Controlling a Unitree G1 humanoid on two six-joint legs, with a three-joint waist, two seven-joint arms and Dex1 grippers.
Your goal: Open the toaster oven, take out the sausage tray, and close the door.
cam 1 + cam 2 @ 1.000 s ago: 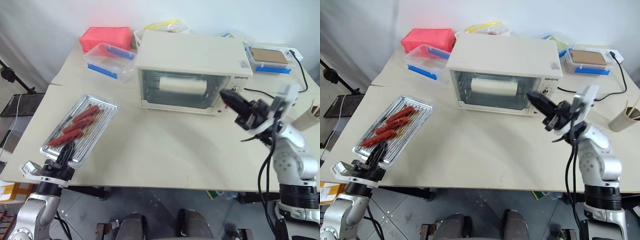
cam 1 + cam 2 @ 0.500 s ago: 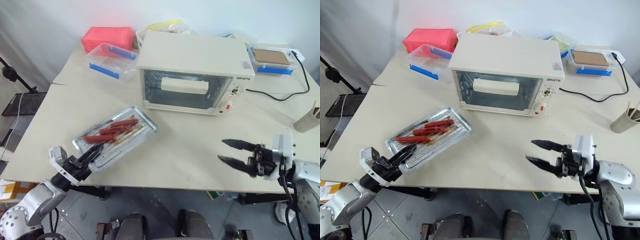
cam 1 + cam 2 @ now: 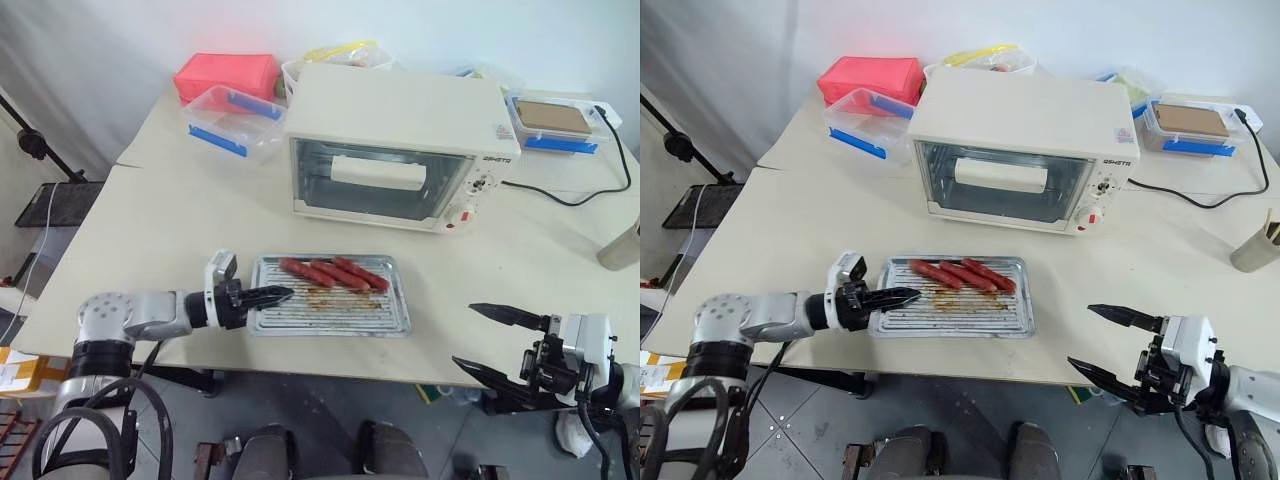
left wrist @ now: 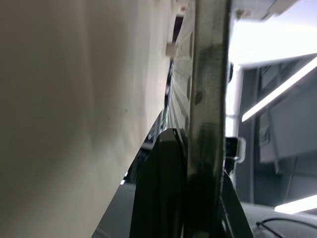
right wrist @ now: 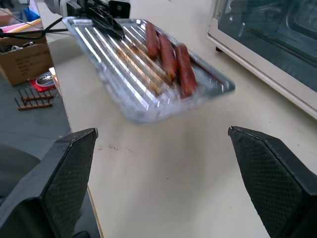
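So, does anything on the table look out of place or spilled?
Nothing is spilled. The sausage tray is held up off the surface near the table's front edge, its three sausages crowded along the far side, brown grease marks beside them. The left gripper grips its end. The toaster oven door is closed.

Looking down from head height over the surface [image 3: 150, 220], facing forward; both eye views sharing the toaster oven [image 3: 400, 140] at the back and the sausage tray [image 3: 330, 310] near the front edge. Left wrist: pressed right up against the tray's rim, edge-on. Right wrist: low, near surface level, looking across at the tray, with the oven's front alongside.
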